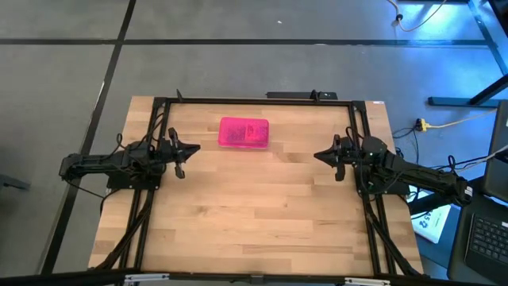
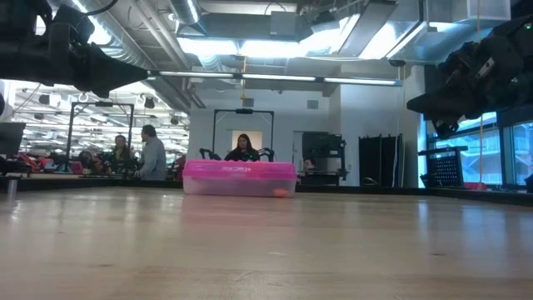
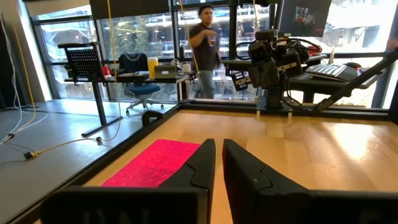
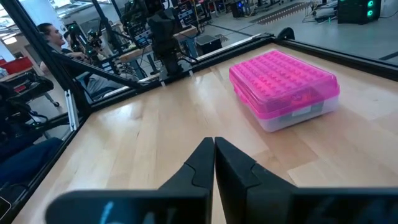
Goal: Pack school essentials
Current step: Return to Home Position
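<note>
One pink-lidded supply box (image 1: 244,133) lies closed toward the far edge of the surface (image 1: 254,214), long axis running arm to arm. It is nearer the left gripper (image 1: 184,151) than the right gripper (image 1: 325,156). Both jaws are closed and empty, well apart from it. No school essentials lie loose, so they are presumably inside.
</note>
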You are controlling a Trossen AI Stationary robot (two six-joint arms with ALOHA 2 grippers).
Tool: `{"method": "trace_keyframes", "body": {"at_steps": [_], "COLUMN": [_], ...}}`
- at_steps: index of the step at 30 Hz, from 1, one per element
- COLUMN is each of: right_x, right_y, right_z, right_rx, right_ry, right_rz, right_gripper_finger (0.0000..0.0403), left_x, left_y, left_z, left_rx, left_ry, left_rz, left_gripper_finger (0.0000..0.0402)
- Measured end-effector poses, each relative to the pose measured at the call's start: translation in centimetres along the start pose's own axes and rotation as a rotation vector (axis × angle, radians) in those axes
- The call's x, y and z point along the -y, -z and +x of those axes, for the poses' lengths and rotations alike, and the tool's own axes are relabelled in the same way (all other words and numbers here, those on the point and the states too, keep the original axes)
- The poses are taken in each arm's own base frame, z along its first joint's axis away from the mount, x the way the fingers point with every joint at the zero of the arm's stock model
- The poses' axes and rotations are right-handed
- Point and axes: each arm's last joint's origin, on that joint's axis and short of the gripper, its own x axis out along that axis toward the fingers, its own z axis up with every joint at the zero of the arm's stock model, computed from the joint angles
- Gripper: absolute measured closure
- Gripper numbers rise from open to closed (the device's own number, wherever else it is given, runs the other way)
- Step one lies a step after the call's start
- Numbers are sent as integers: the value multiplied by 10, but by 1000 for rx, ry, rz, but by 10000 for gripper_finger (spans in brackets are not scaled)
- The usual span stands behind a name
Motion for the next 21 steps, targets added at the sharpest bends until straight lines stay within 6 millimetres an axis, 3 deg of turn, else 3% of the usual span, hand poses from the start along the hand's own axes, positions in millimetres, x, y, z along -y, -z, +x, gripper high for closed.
{"method": "trace_keyframes", "body": {"at_steps": [21], "right_x": [0], "right_y": [0], "right_z": [0], "right_rx": [0], "right_ry": [0], "right_rz": [-1], "right_gripper_finger": [386], "left_x": [0], "left_y": [0], "left_z": [0], "left_rx": [0], "left_ry": [0], "left_rz": [0], "left_gripper_finger": [400]}}
